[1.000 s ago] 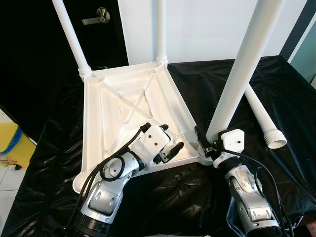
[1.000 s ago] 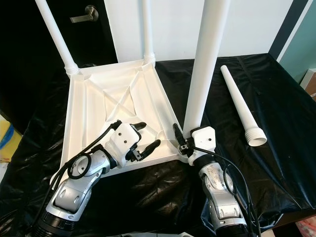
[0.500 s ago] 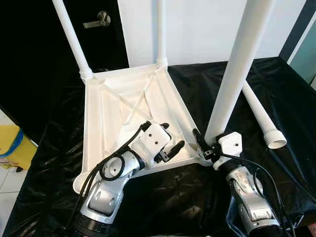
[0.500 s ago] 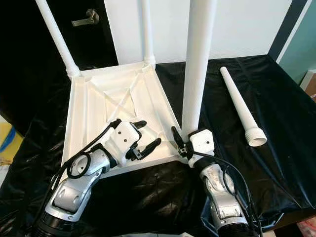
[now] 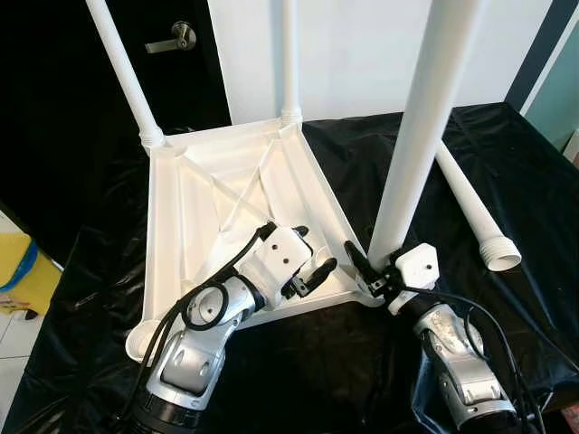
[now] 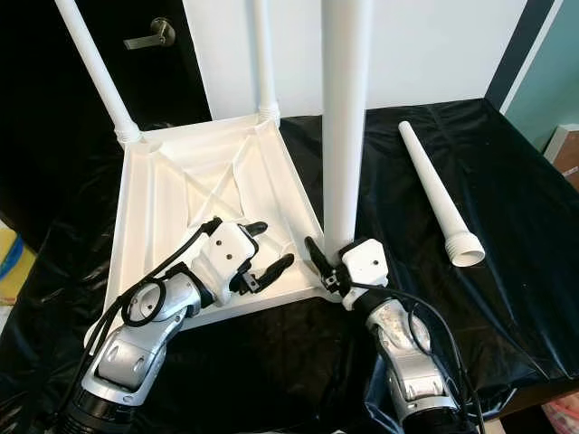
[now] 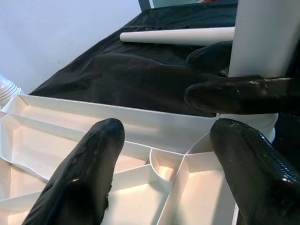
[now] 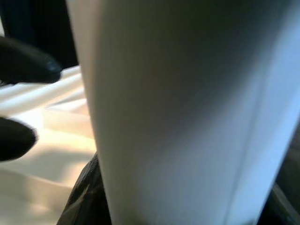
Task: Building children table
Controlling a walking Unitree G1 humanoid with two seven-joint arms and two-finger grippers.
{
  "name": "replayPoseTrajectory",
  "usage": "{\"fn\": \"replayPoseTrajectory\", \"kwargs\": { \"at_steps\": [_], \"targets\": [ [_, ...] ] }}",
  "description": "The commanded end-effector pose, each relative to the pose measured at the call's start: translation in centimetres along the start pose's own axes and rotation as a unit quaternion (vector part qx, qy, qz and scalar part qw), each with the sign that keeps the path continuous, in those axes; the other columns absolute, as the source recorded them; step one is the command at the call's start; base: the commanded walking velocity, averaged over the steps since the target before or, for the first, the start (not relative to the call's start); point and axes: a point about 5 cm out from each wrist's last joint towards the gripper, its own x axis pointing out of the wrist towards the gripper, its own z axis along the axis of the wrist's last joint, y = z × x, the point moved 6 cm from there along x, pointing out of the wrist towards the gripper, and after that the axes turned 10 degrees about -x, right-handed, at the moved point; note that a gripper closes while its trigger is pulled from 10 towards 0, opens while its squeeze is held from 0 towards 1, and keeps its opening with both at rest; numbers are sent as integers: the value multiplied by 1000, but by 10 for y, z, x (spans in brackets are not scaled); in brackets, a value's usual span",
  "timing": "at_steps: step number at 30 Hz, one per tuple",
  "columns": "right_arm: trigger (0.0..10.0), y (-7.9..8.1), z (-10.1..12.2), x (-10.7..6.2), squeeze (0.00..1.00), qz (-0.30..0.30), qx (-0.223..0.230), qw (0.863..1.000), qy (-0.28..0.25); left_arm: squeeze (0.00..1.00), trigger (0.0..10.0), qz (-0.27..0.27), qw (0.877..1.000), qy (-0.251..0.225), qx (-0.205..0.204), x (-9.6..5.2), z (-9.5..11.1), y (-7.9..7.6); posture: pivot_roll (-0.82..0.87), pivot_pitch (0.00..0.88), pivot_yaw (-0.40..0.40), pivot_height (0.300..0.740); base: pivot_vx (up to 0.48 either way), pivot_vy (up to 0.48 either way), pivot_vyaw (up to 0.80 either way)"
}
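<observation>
A white table top (image 5: 194, 194) lies upside down on black cloth, ribs facing up. Two white legs (image 5: 122, 77) (image 5: 289, 54) stand in its far corners. My right gripper (image 5: 373, 269) is shut on the base of a third leg (image 5: 421, 127), which stands nearly upright at the near right corner; the same leg (image 8: 178, 112) looms close in the right wrist view. My left gripper (image 5: 317, 248) hovers open over the ribs just left of that corner, its fingers (image 7: 84, 173) spread with nothing between them. Another leg (image 5: 475, 208) lies loose on the cloth to the right.
The black cloth (image 5: 362, 371) covers the whole work surface and drops off at the near and right edges. A dark door with a lever handle (image 5: 167, 41) and a white wall stand behind. A yellow object (image 5: 14, 271) sits on the floor at the left.
The leg in my right gripper has swung from leaning right to nearly upright at the near right corner. The left gripper has stayed open in place. The camera has shifted slightly.
</observation>
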Motion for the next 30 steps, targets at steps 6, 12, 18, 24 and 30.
{"fn": "replayPoseTrajectory", "kwargs": {
  "at_steps": [6, 12, 18, 24, 30],
  "targets": [
    [10000, 9, -45, -13, 0, 4, 60, 993, 98, 0, 10000, 15, 1000, -5, 2, -1, 4, 5, -49, 74, 52, 740, 0, 0, 0],
    [10000, 3, -50, -14, 0, -10, 64, 991, 114, 0, 10000, 18, 1000, -6, 1, -1, 5, 7, -51, 80, 55, 740, 0, 0, 0],
    [10000, 1, -58, -17, 0, -30, 61, 988, 139, 0, 10000, 19, 1000, -6, 1, -1, 5, 7, -50, 81, 55, 740, 0, 0, 0],
    [10000, 9, -47, -14, 0, -20, 4, 993, 115, 0, 10000, 18, 1000, -7, 4, -1, 7, 6, -50, 81, 55, 740, 0, 0, 0],
    [10000, 6, -49, -16, 0, -42, 2, 991, 127, 0, 10000, 16, 1000, -10, 4, -1, 8, 5, -49, 79, 55, 740, 0, 0, 0]
  ]
}}
